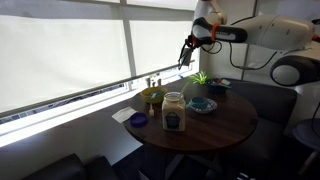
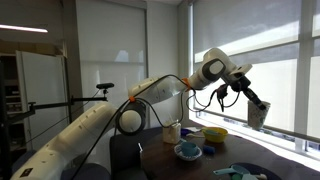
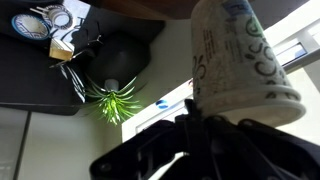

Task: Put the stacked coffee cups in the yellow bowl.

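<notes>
We saw the hand (image 1: 183, 58) raised high above the round dark bench (image 1: 222, 130), close to the window blinds. In the wrist view it was pinching the stacked coffee cups (image 3: 240, 55) between its dark fingers. From there they looked like one pale paper cup with green print, tilted across the picture, and we could not count how many were nested. In an exterior view the cups (image 2: 258, 111) showed as a pale patch at the end of the arm, well clear of the bench.

The yellow bowl (image 1: 152, 96) sat on the bench near the window-side edge, with something light blue inside it. In both exterior views the hand appeared well above it and off to one side, not straight over it. A clear glass jar (image 1: 174, 112) stood upright just beside the bowl. A blue bowl on a plate (image 1: 200, 104) lay near the jar, and a small dark-blue disc (image 1: 138, 120) lay near the bench edge. A small green plant (image 3: 118, 100) stood at the bench's far side, below the hand.
</notes>
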Available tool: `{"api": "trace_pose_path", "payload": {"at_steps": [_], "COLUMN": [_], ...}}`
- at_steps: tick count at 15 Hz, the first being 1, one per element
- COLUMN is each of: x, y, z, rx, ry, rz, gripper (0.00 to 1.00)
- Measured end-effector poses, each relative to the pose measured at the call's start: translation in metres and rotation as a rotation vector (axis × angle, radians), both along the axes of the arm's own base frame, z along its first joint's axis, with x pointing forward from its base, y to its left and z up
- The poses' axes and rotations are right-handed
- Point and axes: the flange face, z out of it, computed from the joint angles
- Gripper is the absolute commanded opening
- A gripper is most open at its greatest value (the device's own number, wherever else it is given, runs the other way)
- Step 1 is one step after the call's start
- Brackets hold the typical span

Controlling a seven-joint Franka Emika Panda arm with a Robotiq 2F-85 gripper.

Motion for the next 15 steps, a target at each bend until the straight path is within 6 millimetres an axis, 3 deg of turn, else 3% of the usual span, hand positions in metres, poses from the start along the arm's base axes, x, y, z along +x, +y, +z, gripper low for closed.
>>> {"api": "trace_pose_path", "payload": {"at_steps": [3, 7, 10, 15], "x": [0.006, 0.021, 0.028, 0.036], "y": [0.016, 0.049, 0.054, 0.066], "z": [-0.015, -0.049, -0.072, -0.083], "rx": [-0.119, -0.211, -0.201, -0.13], "ry": [0.07, 0.141, 0.153, 0.12], "rz": [-0.025, -0.035, -0.045, -0.005], "gripper": [0.01, 0.01, 0.01, 0.01]}}
